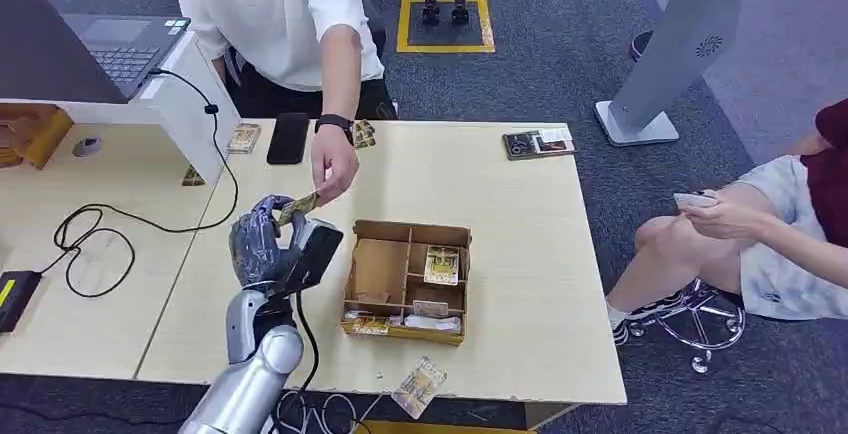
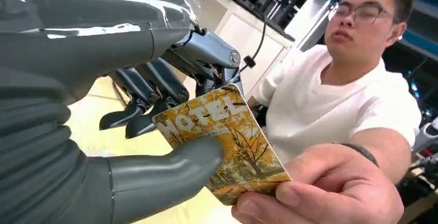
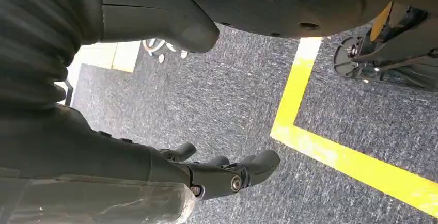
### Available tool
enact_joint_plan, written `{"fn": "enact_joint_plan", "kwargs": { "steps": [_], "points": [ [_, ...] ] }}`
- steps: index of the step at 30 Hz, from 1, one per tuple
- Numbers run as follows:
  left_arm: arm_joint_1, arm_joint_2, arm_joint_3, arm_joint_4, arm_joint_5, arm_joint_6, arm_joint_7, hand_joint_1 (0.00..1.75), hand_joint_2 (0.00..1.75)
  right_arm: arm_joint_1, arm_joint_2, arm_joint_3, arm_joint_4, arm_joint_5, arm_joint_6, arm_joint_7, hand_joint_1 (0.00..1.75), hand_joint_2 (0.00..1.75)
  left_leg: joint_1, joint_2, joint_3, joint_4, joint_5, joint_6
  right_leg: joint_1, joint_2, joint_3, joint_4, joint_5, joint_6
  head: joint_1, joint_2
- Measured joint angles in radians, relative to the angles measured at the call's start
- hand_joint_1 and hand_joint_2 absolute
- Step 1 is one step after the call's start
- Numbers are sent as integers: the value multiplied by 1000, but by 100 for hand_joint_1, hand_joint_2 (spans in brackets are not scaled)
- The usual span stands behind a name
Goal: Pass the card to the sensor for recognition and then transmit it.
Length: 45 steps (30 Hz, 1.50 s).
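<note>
The left hand (image 1: 268, 244), left of centre in the head view, pinches one end of the card (image 2: 222, 141) between thumb and fingers. The card's long axis runs up-right to the person's hand (image 1: 333, 169) gripping its far end. The right hand (image 3: 217, 175) hangs over the floor, fingers loosely apart, holding nothing. Just right on the desk (image 1: 520, 254) sits a cardboard box (image 1: 407, 279).

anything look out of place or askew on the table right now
One card lies loose at the near edge of the table, tilted and partly over the edge, outside the cardboard box where other cards sit. Otherwise nothing stands out: the left hand holds the hotel card that a person's hand also grips.
</note>
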Motion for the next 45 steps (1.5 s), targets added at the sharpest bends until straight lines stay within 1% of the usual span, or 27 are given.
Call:
{"fn": "enact_joint_plan", "kwargs": {
  "steps": [3,4,5,6,10,17,21,26,31,33,35,38,45],
  "points": [
    [-1,10,-23,10,33,0,0,173,175,0,0,0,0,0,-1,0,0,175,0,0,0,0,0,0,0,0,0,0,0,0,0,0],
    [-2,13,-32,11,44,0,-1,164,175,0,0,0,0,0,-1,0,0,175,0,0,0,0,0,0,0,0,0,0,0,0,0,0],
    [-3,16,-39,13,51,0,-3,28,175,0,0,0,0,0,-2,0,0,175,0,0,0,0,0,0,0,0,0,0,0,0,0,0],
    [-4,18,-50,13,64,2,-6,0,175,0,0,0,0,0,-1,0,0,175,0,0,0,0,0,0,0,0,0,0,0,0,0,0],
    [-5,22,-66,13,82,5,-31,0,175,0,0,2,0,-1,-3,0,0,175,0,0,0,0,0,0,0,0,0,0,0,0,0,0],
    [-5,22,-66,13,77,5,-75,0,175,0,0,7,0,-1,-7,0,0,175,0,0,0,0,0,0,0,0,0,0,0,0,0,0],
    [0,20,-60,11,71,5,-111,0,175,0,0,8,1,-2,-7,0,0,175,0,0,0,0,0,0,0,0,0,0,0,0,0,0],
    [14,19,-46,-11,94,5,-165,0,175,1,0,8,1,-8,-9,0,0,175,0,0,0,0,0,0,0,0,0,0,0,0,0,0],
    [52,18,-26,-73,89,5,-240,0,175,2,0,8,1,-15,-9,-2,0,175,0,0,0,0,0,0,0,0,0,0,0,0,0,0],
    [77,19,-20,-111,90,5,-281,0,175,3,0,8,1,-15,-9,-4,0,175,0,0,0,0,0,0,0,0,0,0,0,0,0,0],
    [100,19,-15,-143,105,5,-317,0,175,4,0,8,1,-15,-9,-5,0,175,0,0,0,0,0,0,0,0,0,0,0,0,0,0],
    [142,20,-11,-201,158,5,-376,0,175,6,0,8,1,-19,-9,-9,0,175,0,0,0,0,0,0,0,0,0,0,0,0,0,0],
    [233,40,-12,-310,210,5,-450,0,175,8,0,8,1,-19,-9,-18,0,175,0,0,0,0,0,0,0,0,0,0,0,0,0,0]
  ]
}}
